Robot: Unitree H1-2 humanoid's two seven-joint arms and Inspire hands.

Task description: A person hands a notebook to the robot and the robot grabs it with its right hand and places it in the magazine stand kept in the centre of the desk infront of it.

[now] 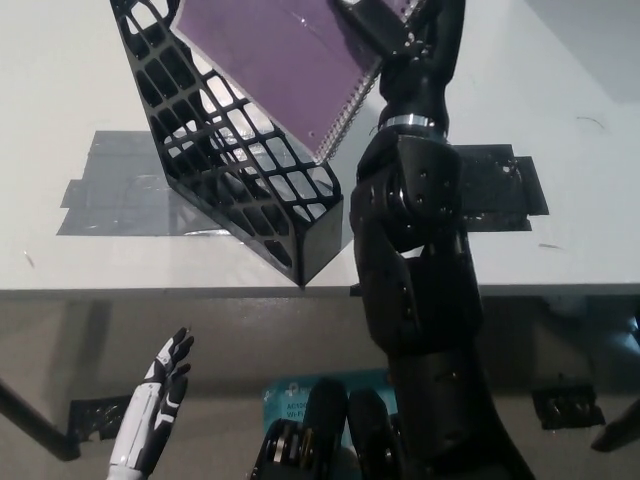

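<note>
Nearest, at the lower left and below the desk's front edge, the white left hand (158, 392) rests with its fingers spread apart and nothing in it. The black right arm rises from the bottom right and reaches far across the white desk (60, 80). Patches of grey tape (110, 185) lie on the desk to the left, and a darker patch (500, 190) shows on the right behind the arm.

In the middle of the desk stands the black lattice magazine stand (235, 170), its low closed end toward the near edge and its tall open side running away to the far left. Farther off, the right hand (385, 25) is closed on the purple spiral-bound notebook (270, 60), gripping it at its far right corner near the top of the picture. The notebook is tilted, its wire spine along the right edge and its lower corner pointing down just above the stand's right wall. Its left part overlaps the stand's upper opening; whether it touches the lattice cannot be told.
</note>
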